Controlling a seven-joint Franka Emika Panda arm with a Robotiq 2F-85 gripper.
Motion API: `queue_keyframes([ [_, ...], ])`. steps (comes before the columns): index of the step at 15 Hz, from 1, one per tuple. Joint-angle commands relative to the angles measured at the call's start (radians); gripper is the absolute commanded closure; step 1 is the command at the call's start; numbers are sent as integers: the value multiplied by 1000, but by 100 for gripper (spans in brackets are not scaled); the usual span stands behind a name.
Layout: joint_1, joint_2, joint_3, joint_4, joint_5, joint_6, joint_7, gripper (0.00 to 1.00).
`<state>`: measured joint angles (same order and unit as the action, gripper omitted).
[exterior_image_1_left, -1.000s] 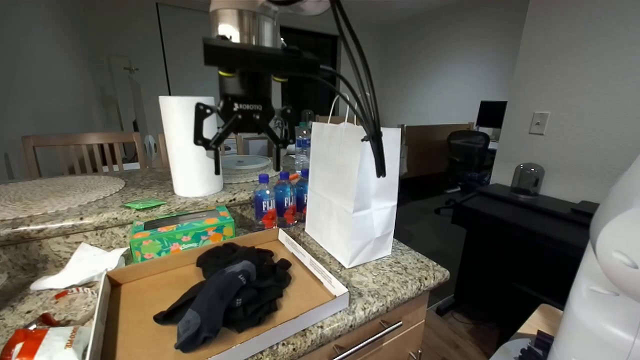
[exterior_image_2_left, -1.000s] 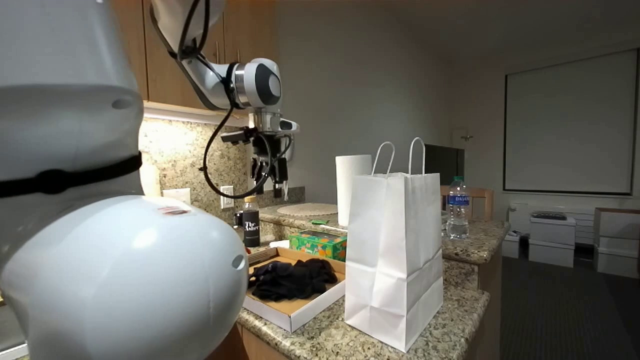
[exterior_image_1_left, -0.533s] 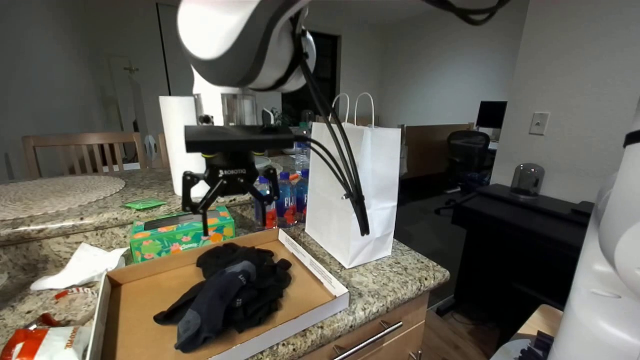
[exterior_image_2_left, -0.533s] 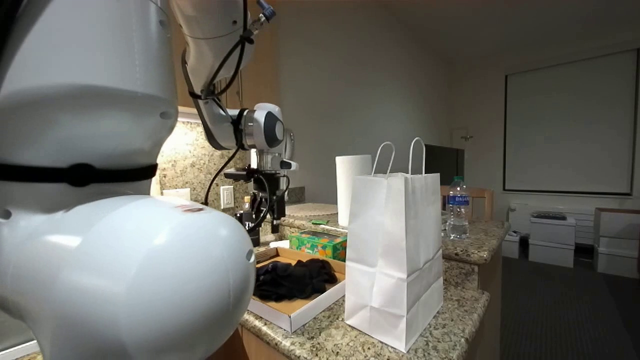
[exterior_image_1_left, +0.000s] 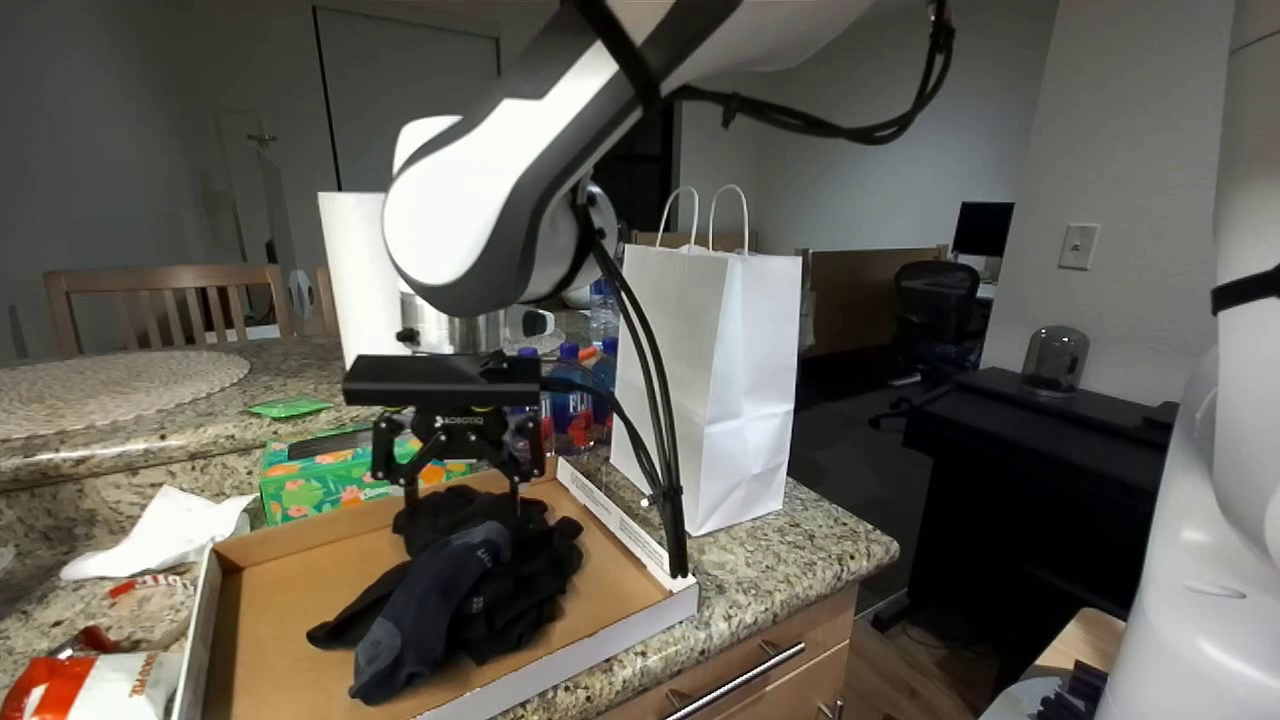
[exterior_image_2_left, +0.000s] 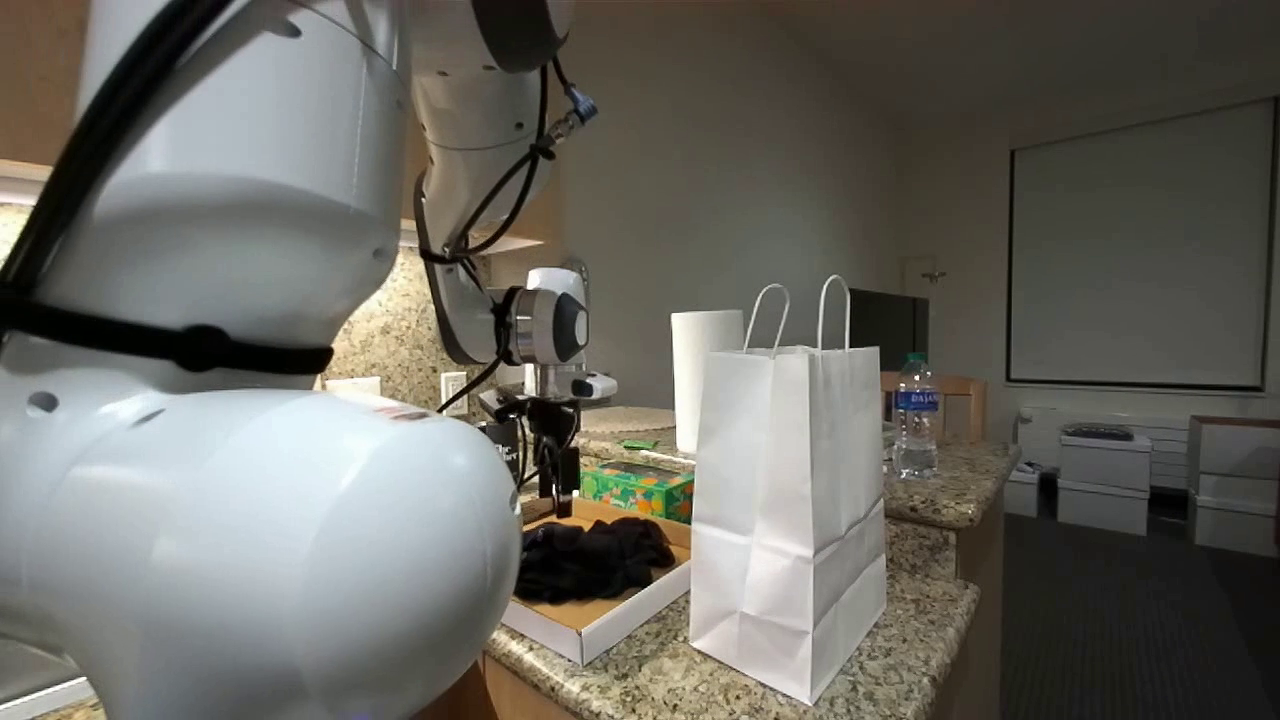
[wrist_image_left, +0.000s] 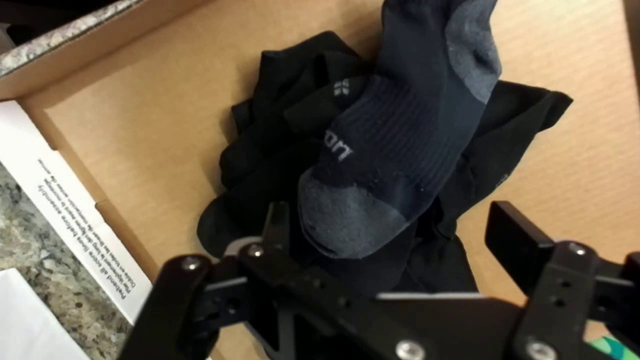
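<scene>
Currently hanging with spread, empty pincer (wrist_image_left: 395, 227) over the box (wrist_image_left: 150, 125), by the seven-o'clock end of the navy sock (wrist_image_left: 400, 135) inside, laid lengthwise from there toward one o'clock in the wrist view

Place: a home kitchen, open to a work area.
Granite table (exterior_image_1_left: 800, 550): five o'clock in an exterior view, wooden drawer (exterior_image_1_left: 725, 670) below its edge.
Dining: woven placemat (exterior_image_1_left: 120, 388) and wooden chair (exterior_image_1_left: 165, 276) at nine o'clock in an exterior view.
Kitchen side: speckled backsplash (exterior_image_2_left: 395, 335) at nine o'clock, wooden cabinet (exterior_image_2_left: 40, 80) at ten in an exterior view.
Work area: office chair (exterior_image_1_left: 935, 298) and monitor (exterior_image_1_left: 983, 240) between two and three o'clock in an exterior view.
</scene>
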<state>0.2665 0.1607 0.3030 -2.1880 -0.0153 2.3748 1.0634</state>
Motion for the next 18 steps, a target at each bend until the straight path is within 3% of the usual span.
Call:
queue_keyframes([
  [1,52,55,-36,-1,-10,38,90,0],
  [6,101,122,-67,-5,-18,56,150,0],
  [7,109,131,-73,-5,-20,58,157,25],
  [8,117,137,-79,-3,-25,57,163,26],
  [13,147,114,-105,-3,-45,37,194,61],
  [18,162,76,-101,2,-82,1,233,89],
])
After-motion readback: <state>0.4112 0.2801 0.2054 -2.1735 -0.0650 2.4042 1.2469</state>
